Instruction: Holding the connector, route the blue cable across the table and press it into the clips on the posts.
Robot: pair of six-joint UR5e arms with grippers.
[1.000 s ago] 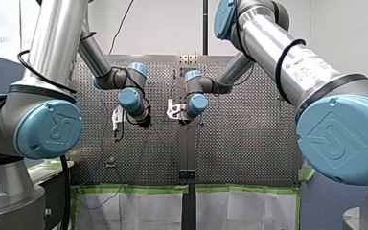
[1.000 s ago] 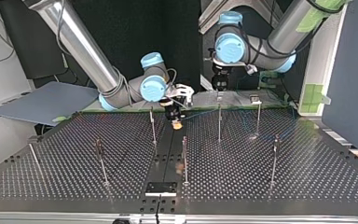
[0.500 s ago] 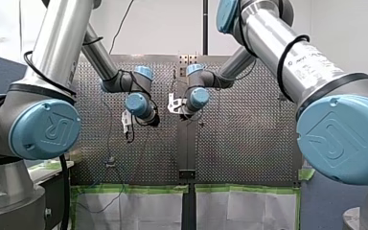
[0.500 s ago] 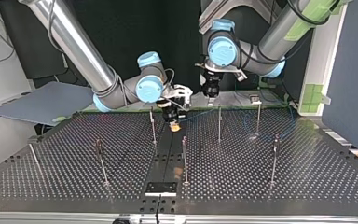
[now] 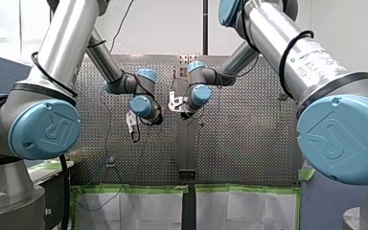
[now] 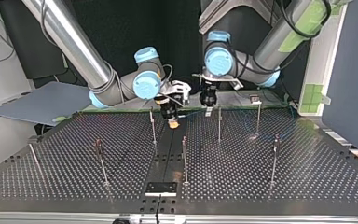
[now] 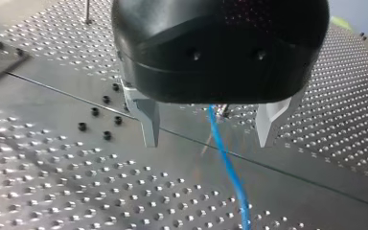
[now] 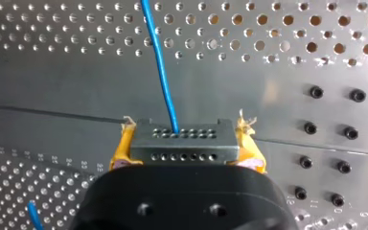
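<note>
Thin blue cable plugged into a dark, holed connector, connector pinched between the right gripper's yellow pads, cable passed between the left gripper's spread metal fingers, perforated metal table studded with thin posts

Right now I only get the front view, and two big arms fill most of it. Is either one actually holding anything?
Observer: Yes. In the right wrist view the right arm's jaws are shut on a dark connector, with yellow pads on both sides of it.
Operator: And the other arm?
Observer: The left arm's jaws stand open in the left wrist view. The blue cable runs between them, touching neither.
Operator: Where could that cable go?
Observer: The top view shows thin upright posts spread over the perforated table, probably there.
</note>
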